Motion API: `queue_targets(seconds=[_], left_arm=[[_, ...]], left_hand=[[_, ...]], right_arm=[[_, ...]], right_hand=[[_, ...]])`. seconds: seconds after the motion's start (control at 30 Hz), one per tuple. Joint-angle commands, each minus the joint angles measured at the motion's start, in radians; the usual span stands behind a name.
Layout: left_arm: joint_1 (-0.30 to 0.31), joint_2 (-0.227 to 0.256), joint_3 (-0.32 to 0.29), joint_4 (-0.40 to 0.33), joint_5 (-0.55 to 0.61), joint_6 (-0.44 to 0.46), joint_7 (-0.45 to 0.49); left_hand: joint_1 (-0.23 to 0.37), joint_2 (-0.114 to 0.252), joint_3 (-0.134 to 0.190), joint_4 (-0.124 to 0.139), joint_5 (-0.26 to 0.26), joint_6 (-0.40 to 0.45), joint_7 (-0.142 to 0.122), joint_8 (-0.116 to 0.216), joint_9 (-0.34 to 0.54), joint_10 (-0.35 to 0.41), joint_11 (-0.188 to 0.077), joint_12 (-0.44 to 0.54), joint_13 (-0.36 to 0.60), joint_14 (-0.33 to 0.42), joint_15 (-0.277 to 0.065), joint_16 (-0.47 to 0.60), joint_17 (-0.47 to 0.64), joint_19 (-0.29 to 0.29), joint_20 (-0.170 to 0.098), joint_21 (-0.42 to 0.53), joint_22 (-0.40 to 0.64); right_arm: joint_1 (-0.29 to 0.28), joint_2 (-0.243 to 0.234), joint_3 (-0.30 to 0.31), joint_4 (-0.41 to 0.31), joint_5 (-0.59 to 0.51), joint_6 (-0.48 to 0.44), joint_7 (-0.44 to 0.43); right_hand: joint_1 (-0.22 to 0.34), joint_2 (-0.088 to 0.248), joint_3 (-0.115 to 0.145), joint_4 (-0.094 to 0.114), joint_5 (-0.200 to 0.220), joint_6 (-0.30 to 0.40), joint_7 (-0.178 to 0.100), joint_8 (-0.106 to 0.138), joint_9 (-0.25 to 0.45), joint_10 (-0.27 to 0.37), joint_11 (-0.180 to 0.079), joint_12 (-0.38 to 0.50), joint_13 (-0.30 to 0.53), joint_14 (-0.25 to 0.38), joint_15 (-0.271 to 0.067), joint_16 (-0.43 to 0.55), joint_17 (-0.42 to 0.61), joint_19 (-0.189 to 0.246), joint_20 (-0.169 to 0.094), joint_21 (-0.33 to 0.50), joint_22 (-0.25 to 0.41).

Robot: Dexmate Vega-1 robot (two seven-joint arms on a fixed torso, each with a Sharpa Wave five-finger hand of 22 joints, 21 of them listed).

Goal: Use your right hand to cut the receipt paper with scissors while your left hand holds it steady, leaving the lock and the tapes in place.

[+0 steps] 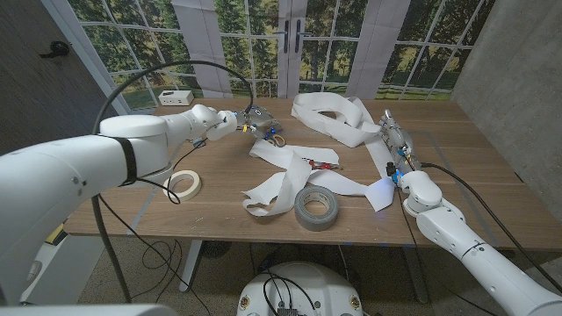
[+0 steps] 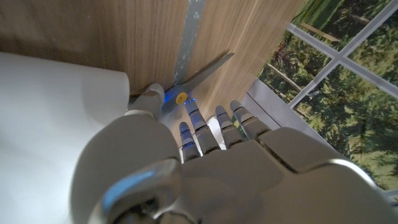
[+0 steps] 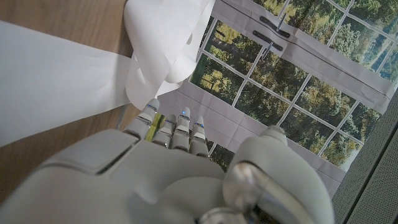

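— Starting at the left: what sits there on the bench [image 1: 219, 211]?
— A white tape roll [image 1: 184, 183] lies near the front left. Beyond it the left hand [image 1: 230, 122] reaches over the far middle of the bench, by the scissors [image 1: 267, 133], whose handles lie just right of it.
— Does it hold them?
— I cannot tell. In the left wrist view its fingers [image 2: 200, 127] point toward the blades [image 2: 202, 70] and the yellow pivot screw [image 2: 181, 98], beside white paper, yet the grip itself is hidden.
— And the receipt paper [image 1: 290, 171]?
— It runs in loose loops from the bench's middle toward the far right. A small red-and-metal object [image 1: 321, 166] rests on it, too small to identify. A grey tape roll [image 1: 316, 208] sits at the near edge, touching the strip.
— The right side?
— The right hand [image 1: 399, 151] lies along the paper's right end. In the right wrist view its fingers [image 3: 181, 129] are straight and close together, beside a paper loop [image 3: 165, 43]; whether they pinch it, I cannot tell.
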State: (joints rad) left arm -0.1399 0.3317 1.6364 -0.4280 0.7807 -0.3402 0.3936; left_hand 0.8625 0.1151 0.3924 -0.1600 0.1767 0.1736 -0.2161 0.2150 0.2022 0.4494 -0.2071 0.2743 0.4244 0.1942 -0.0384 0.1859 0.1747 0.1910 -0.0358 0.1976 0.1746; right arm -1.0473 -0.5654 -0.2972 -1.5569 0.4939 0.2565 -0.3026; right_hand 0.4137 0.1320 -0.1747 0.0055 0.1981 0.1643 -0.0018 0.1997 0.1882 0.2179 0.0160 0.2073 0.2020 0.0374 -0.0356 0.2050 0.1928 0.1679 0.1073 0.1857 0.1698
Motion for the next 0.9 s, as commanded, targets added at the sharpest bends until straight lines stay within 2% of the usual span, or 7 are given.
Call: queue_targets(seconds=[0.03, 0.57, 0.9], left_arm=[[0.002, 0.002, 0.002, 0.0, 0.004, -0.006, 0.007], [0.004, 0.003, 0.003, 0.0, 0.013, -0.017, 0.013], [0.004, 0.007, 0.003, 0.0, 0.021, -0.026, 0.03]], left_hand=[[0.014, 0.006, -0.004, -0.001, 0.002, 0.011, -0.003, 0.012, 0.002, 0.018, 0.001, 0.013, 0.003, 0.013, -0.176, 0.007, 0.004, 0.019, -0.052, 0.007, 0.003], [0.012, -0.004, -0.023, 0.001, 0.002, 0.057, -0.003, 0.023, 0.002, 0.019, 0.004, -0.001, -0.011, 0.014, -0.174, 0.003, 0.002, 0.031, -0.048, 0.009, 0.003], [0.002, -0.015, -0.026, 0.003, 0.001, 0.107, -0.003, 0.026, -0.001, 0.116, 0.006, 0.028, -0.017, 0.078, -0.179, 0.011, 0.004, 0.034, -0.053, 0.006, 0.003]], right_arm=[[0.0, 0.002, 0.0, -0.003, 0.0, -0.002, -0.003], [-0.006, 0.0, 0.001, -0.011, -0.004, -0.002, -0.007], [-0.009, 0.0, 0.001, -0.012, -0.003, -0.001, -0.007]], right_hand=[[-0.004, 0.002, 0.002, 0.002, 0.0, 0.006, -0.004, -0.001, 0.003, 0.004, -0.011, -0.002, 0.004, -0.001, -0.017, -0.002, 0.003, 0.002, 0.006, 0.004, 0.002], [-0.005, 0.002, 0.003, 0.002, -0.001, 0.005, -0.005, -0.001, 0.003, 0.003, -0.009, -0.002, 0.004, -0.002, -0.017, -0.002, 0.003, 0.002, 0.008, 0.004, 0.002], [-0.004, 0.001, 0.005, 0.001, -0.001, 0.005, -0.006, -0.001, 0.003, 0.003, -0.008, -0.002, 0.004, -0.001, -0.016, -0.002, 0.002, 0.001, 0.009, 0.004, 0.002]])
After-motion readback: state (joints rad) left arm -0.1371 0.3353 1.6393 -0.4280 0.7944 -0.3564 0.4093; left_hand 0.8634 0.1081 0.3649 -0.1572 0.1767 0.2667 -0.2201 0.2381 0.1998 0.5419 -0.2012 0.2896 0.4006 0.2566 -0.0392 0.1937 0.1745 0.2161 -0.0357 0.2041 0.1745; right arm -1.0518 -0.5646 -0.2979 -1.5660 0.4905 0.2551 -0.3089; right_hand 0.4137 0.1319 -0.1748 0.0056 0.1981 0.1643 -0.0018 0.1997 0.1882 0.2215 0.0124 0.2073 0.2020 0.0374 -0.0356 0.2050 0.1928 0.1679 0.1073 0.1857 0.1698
